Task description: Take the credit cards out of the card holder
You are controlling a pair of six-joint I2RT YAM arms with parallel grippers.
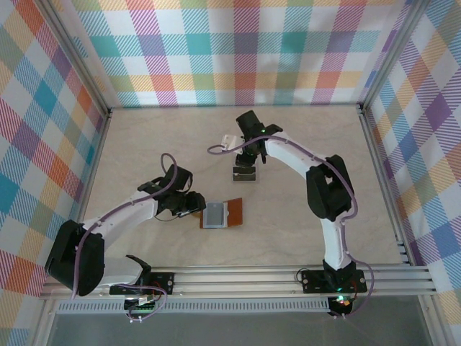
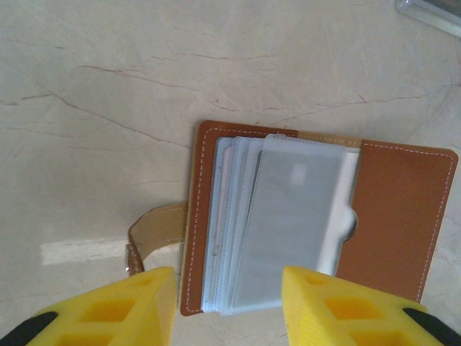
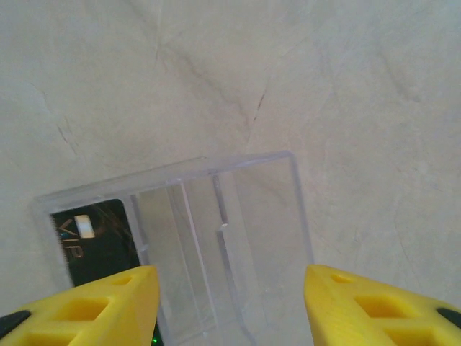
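Left wrist view: left gripper open over the spread card holder; right wrist view: right gripper open above a clear tray holding a dark card.

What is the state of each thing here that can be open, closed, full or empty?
card holder: open, lying flat
clear tray: one dark card in an end compartment
left fingers: open, holding nothing
right fingers: open, holding nothing

Tabletop: beige, marbled. On it: card holder open flat, ctr; clear plastic tray behind it, dark card showing through one end
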